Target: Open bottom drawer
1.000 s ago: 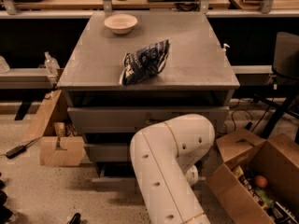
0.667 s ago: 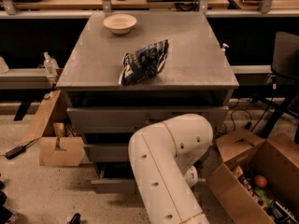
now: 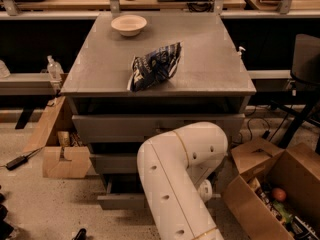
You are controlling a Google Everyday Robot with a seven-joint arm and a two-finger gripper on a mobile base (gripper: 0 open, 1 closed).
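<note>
Standing lowest of the three grey fronts of the cabinet, the bottom drawer (image 3: 121, 201) is seen close to the floor (image 3: 45, 204), below the middle drawer (image 3: 112, 162) and the top drawer (image 3: 125, 127). Its front is shown as a slim, plain grey strip, set forward of the front above it, so that a dark gap is left open over it; the inside is shaded and cannot be made out. Only the left part of the strip is exposed, with a short end visible at the right; the middle, and whatever knob is fixed there, is covered by the white arm (image 3: 177, 184). The arm is bent in front of the cabinet, its rounded elbow raised before the middle drawer and its lower part directed down toward the bottom drawer. The gripper is hidden behind the arm, low by the bottom drawer's front, and whether it is clenched or released cannot be told. On the grey tabletop (image 3: 215, 64) a dark crumpled snack bag (image 3: 154, 66) is laid near the centre, and a pale bowl (image 3: 129, 25) is placed toward the far edge, well apart from it. Open cardboard boxes (image 3: 280, 194) are set on the floor on both sides of the cabinet.
</note>
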